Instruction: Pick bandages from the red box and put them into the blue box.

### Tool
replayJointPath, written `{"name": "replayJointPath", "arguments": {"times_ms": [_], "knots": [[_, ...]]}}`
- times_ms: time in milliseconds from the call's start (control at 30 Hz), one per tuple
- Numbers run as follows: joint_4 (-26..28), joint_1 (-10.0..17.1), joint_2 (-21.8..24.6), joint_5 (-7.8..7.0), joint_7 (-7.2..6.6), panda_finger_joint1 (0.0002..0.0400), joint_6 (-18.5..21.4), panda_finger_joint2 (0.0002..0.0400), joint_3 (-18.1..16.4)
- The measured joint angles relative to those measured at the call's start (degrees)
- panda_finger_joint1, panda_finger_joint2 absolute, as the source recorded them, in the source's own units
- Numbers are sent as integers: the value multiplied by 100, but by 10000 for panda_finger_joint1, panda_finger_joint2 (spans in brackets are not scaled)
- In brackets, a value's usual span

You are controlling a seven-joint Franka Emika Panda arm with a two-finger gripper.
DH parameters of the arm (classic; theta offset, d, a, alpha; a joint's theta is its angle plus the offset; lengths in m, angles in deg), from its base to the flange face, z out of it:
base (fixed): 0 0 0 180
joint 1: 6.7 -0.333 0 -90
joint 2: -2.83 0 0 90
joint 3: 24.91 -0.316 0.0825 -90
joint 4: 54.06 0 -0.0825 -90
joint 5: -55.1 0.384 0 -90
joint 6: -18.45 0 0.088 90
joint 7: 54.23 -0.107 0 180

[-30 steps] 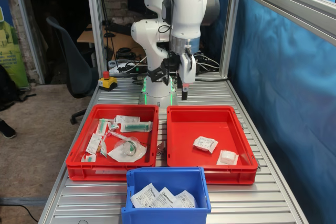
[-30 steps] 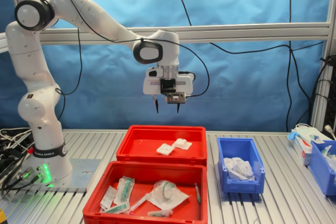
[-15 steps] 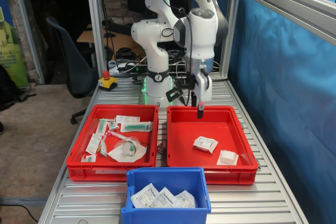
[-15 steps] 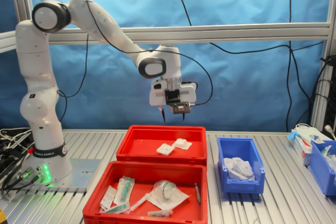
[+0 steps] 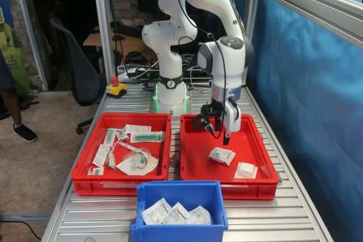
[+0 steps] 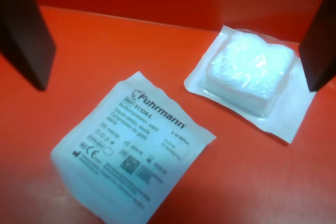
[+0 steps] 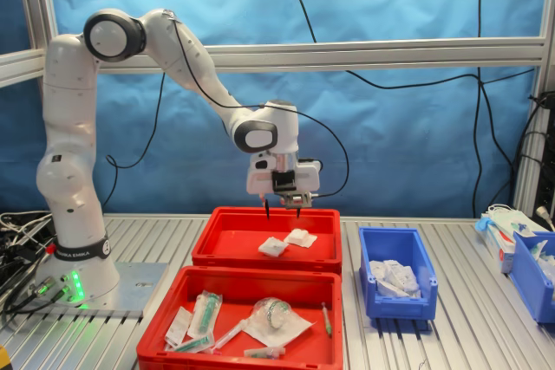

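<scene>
The gripper (image 5: 224,135) hangs over the red box (image 5: 195,171) with its two dark fingers (image 6: 23,30) spread apart and nothing between them; in the wrist view both are cut off by the frame edges, so only blurry black slabs show at either side. In the second exterior view the fingertips (image 7: 282,207) sit just above the tray's far rim, but whether they've dipped inside is hard to say from that angle.

Two bandages are on the tray floor. The flat printed packet (image 6: 131,148) reads "Furhmann"-ish in the wrist view; the small print below is too soft to make out and its lower corner runs out of frame. Just beside it, not touching, is the puffy clear-topped packet (image 6: 249,77) with a white pad inside, one edge partly hidden behind a finger. In the first exterior view the flat one (image 5: 222,155) is mid-tray and the puffy one (image 5: 246,169) is nearer the front corner on the first exterior view's right.

The blue box (image 5: 180,188) sits in front of the two red trays, bottom edge cropped, with a few white packets (image 5: 176,213) already in it; how many exactly is hard to count. The other red tray (image 5: 85,177) holds syringe packs (image 5: 147,136) and tubing (image 5: 136,157), all jumbled.
</scene>
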Motion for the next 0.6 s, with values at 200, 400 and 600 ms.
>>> {"name": "replayJointPath", "arguments": {"times_ms": [200, 400, 600], "knots": [[0, -112, -176, 0, -10, 400, -219, 400, -4], [0, -179, -331, 0, -15, 400, -326, 400, -11], [0, -216, -467, 0, -17, 400, -383, 400, -11]]}}
